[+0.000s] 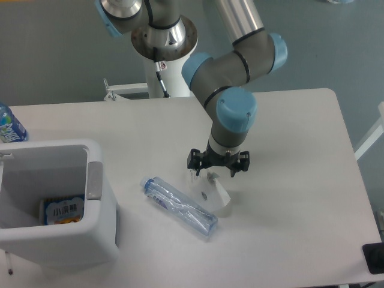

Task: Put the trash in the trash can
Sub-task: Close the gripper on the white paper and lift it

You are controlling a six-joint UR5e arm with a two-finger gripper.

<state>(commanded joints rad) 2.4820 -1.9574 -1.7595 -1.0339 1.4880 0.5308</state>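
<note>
Near the middle of the desk (pixel 300 138), hangs low over the white crumpled paper cup (pixel 211 195), fingers pointing down and spread wide apart, nothing between them: the hand (pixel 218 172). Sits directly above the cup's far end, one finger to either side of it (cannot tell whether a fingertip touches the paper). Reaches down from the white pedestal (pixel 165 72) at the desk's far edge: the arm (pixel 231 66), grey with pale blue caps.

Just left of the cup, lies flat and slantwise across the desk, cap end toward the left edge, other end toward the near edge: the clear crushed plastic bottle (pixel 179 206) with its bluish label. Appears to touch the cup along its right side, or nearly so.

At the near left corner of the desk, stands upright and open at the top: the white trash can (pixel 102 228), thick-walled, round-cornered, a grey strip on its right rim. Holds at its bottom a small packet with an orange-and-blue print (pixel 61 211). Well apart from both pieces of trash, which lie on the bare desk to its right.

At the left edge, behind the trash can, shows only in part: a water bottle with a bright blue-and-green label (pixel 10 127).
</note>
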